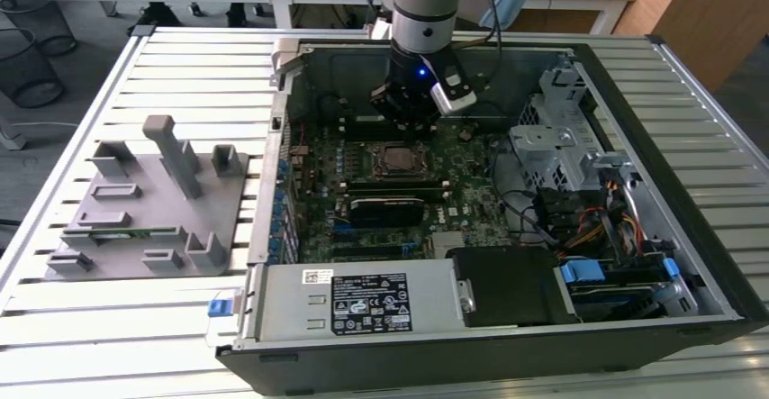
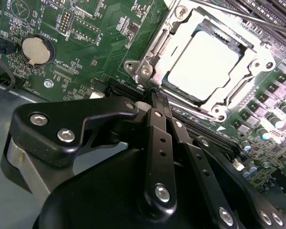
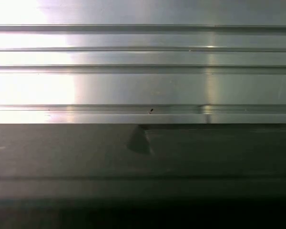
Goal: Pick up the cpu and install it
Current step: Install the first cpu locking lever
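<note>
The cpu lies flat in the motherboard socket, its silver-grey top showing inside the metal socket frame. In the exterior view the cpu sits mid-board inside the open computer case. My gripper hangs just behind the socket, low over the board. In the second wrist view the gripper has its black fingers drawn together, their tips at the socket frame's edge beside the cpu. Nothing is held between them.
A grey plastic tray with upright blocks stands on the slatted metal table at the exterior view's left. Inside the case are a drive cage, cables and a power supply. Memory sticks lie in front of the socket.
</note>
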`<state>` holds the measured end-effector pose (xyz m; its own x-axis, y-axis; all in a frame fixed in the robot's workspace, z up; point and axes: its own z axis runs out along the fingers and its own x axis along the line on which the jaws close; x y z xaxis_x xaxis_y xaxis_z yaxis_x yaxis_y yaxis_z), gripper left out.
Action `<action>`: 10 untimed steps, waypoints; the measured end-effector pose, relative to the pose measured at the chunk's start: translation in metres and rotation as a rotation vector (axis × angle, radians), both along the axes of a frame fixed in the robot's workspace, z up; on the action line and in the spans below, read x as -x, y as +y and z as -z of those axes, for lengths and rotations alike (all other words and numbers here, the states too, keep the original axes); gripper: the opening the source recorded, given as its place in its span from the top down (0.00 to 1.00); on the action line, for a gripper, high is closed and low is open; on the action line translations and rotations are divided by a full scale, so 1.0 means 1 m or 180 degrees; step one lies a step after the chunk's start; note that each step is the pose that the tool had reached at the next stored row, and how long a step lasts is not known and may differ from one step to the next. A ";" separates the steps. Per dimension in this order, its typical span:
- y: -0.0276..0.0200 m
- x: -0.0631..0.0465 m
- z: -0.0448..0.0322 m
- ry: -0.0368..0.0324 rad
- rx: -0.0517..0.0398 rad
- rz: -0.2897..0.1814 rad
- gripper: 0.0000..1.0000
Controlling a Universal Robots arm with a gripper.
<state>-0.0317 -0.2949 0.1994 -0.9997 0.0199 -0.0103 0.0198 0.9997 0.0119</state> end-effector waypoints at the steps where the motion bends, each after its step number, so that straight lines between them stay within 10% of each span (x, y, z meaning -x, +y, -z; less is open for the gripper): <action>1: 0.0000 0.000 0.0000 0.0000 0.0000 0.0000 0.89; 10: -0.0001 0.000 0.0012 0.0004 0.0042 0.0000 0.89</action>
